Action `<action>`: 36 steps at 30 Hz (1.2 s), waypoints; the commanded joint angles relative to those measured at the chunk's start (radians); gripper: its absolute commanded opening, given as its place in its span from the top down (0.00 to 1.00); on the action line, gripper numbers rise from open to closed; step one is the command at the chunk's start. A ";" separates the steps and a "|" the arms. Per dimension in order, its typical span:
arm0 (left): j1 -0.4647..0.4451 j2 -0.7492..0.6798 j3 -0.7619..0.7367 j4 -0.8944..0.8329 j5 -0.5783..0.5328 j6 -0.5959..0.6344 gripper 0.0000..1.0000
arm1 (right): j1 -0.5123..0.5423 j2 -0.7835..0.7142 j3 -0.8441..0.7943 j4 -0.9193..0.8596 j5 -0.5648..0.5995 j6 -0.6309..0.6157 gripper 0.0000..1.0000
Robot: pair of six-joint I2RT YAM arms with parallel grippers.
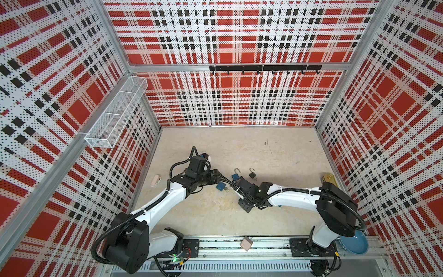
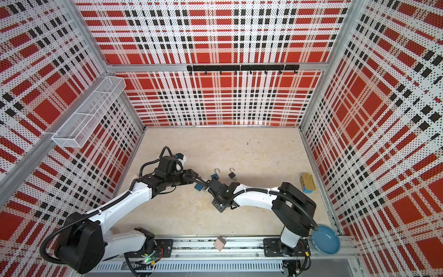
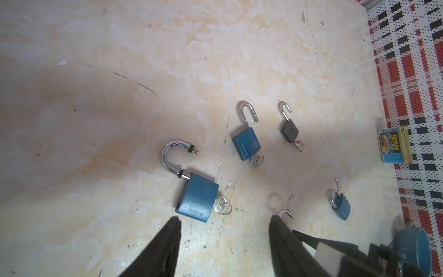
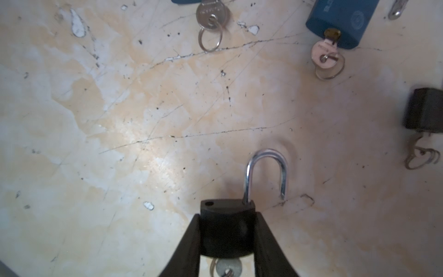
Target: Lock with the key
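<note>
Currently black padlock (image 4: pixel 225 232) clamped inside right end effector (image 4: pixel 227 215); left end effector (image 3: pixel 224 217) gapes wide.

A padlock (image 4: pixel 226 230) sits between the right jaws, its shackle (image 4: pixel 247 177) out ahead of them and its key (image 4: pixel 226 266) behind. Just ahead of the left jaws a second padlock (image 3: pixel 197 196) lies on the counter (image 3: pixel 119 120). Beyond it a third padlock (image 3: pixel 246 143) and a fourth padlock (image 3: pixel 289 130) lie side by side, with a can (image 3: pixel 394 145) farther off by the wall (image 3: pixel 412 72).
</note>
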 commanded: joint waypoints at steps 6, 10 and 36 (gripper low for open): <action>-0.043 0.034 0.045 0.049 0.134 0.011 0.41 | -0.031 -0.090 0.028 0.002 -0.057 -0.033 0.79; -0.051 0.062 0.042 0.077 0.239 -0.017 0.43 | -0.064 -0.137 0.026 0.007 -0.108 -0.028 0.79; -0.170 0.238 0.027 0.386 0.434 -0.256 0.41 | -0.113 -0.273 0.053 -0.030 -0.147 -0.043 0.80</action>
